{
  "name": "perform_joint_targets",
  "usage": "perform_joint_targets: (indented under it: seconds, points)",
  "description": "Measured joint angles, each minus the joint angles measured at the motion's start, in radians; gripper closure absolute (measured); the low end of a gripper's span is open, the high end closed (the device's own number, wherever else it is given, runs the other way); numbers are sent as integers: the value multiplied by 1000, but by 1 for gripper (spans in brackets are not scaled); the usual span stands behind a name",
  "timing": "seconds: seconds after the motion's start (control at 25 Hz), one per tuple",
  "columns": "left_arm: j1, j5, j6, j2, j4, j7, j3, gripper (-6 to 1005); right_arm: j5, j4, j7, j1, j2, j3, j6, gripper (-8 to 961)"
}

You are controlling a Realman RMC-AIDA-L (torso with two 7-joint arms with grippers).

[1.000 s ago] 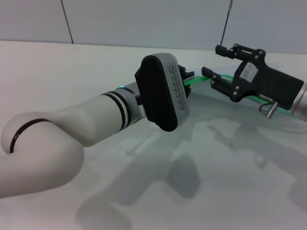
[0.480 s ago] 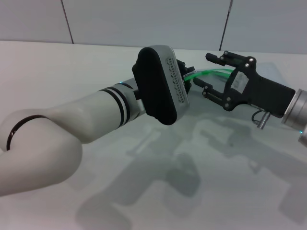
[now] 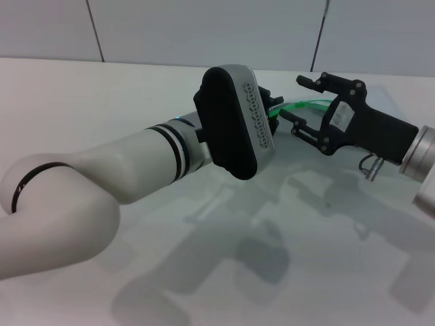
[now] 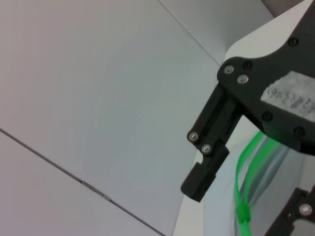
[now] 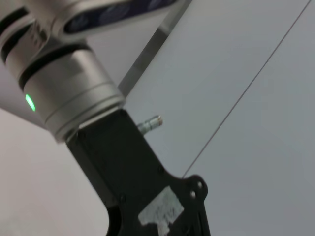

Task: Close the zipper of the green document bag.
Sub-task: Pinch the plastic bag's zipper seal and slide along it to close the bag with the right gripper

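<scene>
The zipper (image 3: 307,104) is a thin bright green strip lifted off the table between my two arms. In the left wrist view the zipper (image 4: 244,167) carries a small green slider (image 4: 242,214), with the pale translucent film of the green document bag (image 4: 275,160) beside it. My right gripper (image 3: 293,97) is open, one finger above the strip and one below. My left gripper is mostly hidden behind its own black and grey wrist (image 3: 234,122), right at the strip's near end.
The white table (image 3: 102,88) runs back to a grey panelled wall (image 3: 204,27). My white left forearm (image 3: 102,183) crosses the foreground. The right wrist view holds a silver wrist (image 5: 69,88) and a black gripper body (image 5: 142,182).
My right gripper has barely moved, and the green strip is still lifted. In the last half second both wrists shifted slightly right.
</scene>
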Motion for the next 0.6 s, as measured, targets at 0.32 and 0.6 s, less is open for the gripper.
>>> perform_joint_targets:
  seconds: [0.32,0.6]
  points:
    - [0,0,5,0,3,1,0,945,0,-5,-7,-4,3,1,61,457]
    - [0,0,13,0,3,1,-1,945,0,-6,-5,-9,3,10,74,499]
